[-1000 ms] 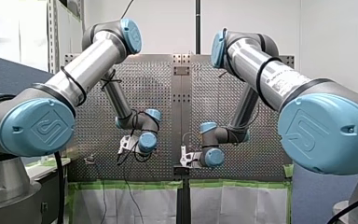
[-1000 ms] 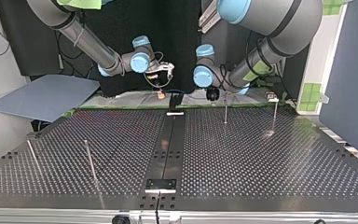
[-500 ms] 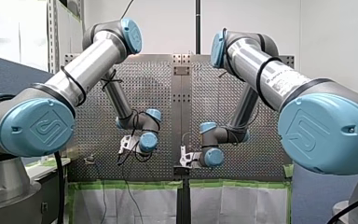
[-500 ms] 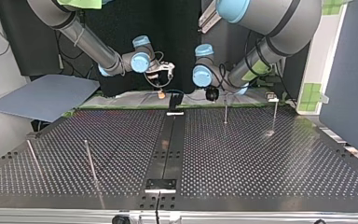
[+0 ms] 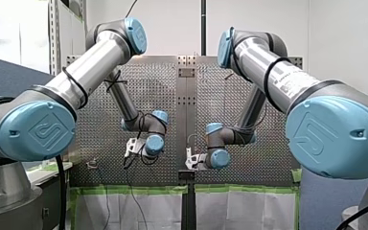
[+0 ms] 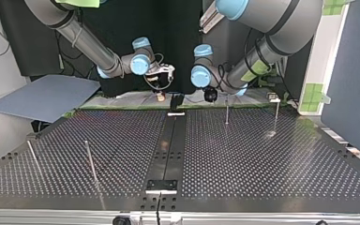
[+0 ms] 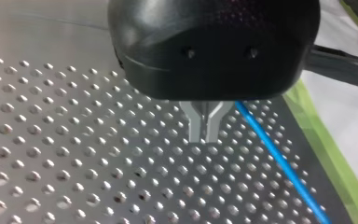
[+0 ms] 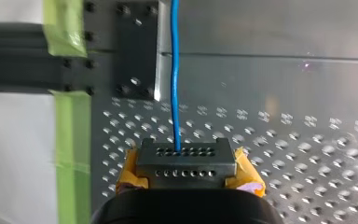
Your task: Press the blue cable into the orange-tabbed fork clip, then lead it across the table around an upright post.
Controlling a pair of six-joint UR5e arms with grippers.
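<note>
Since the right gripper (image 8: 186, 161) has its jaws clamped on the cable (image 8: 174, 84), the step in hand looks like bringing that cable to the clip. The cable runs straight out ahead of the yellow pads (image 8: 246, 169), across the holes of the table (image 6: 262, 164). In the left wrist view the same blue line hangs above the table just beside the left gripper (image 7: 204, 126), not between its fingers. That gripper's jaws are pressed together with nothing in them.

In the top view both grippers hang near each other, by the middle of the table's edge on the arms' side. The clip cannot be picked out for sure in any view, so how near the cable is to it cannot be told.

To do this step well, the right arm should hold the cable straight, line it up over the slot in the clip, and push it down slowly. The left gripper could press like a fingertip, so it should come down right on the line and not beside it. Too hard a pull could slip the cable out of the pads. After that, the nearest post (image 6: 227, 110) looks like the one to go around.

No box, bin or tray shows.
</note>
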